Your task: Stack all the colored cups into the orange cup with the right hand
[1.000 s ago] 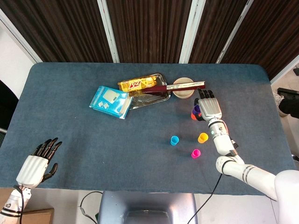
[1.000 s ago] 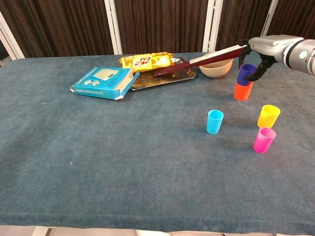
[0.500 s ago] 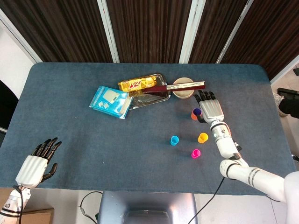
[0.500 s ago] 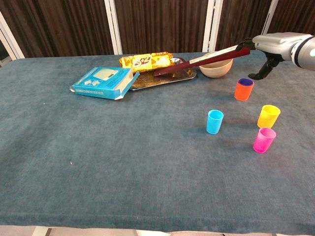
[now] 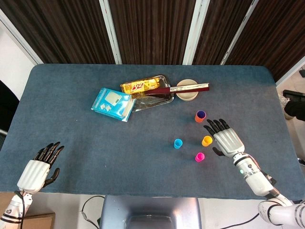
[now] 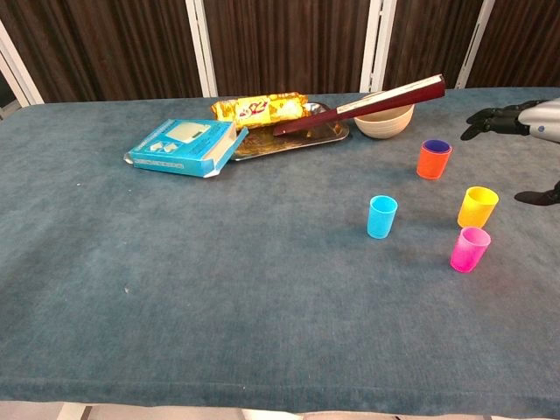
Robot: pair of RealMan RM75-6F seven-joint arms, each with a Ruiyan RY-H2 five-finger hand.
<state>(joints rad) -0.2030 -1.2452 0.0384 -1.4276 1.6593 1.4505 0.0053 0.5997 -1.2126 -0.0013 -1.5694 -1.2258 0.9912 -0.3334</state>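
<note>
Right hand [image 5: 228, 140] spread, empty, just beside yellow cup [image 5: 207, 140]. Orange cup [image 5: 200, 116] upright on tabletop [image 5: 95, 143], purple cup nested inside. Risk: spread fingers could tip the yellow cup, nudging the nearby pink cup [image 5: 200, 157].

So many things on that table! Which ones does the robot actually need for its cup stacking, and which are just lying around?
Needed:
orange cup, with the purple cup already inside
yellow cup
pink cup
blue cup
right hand, open beside the yellow cup

Lying about:
blue box
tray
snack packet
bowl
dark red stick
left hand, idle
</note>
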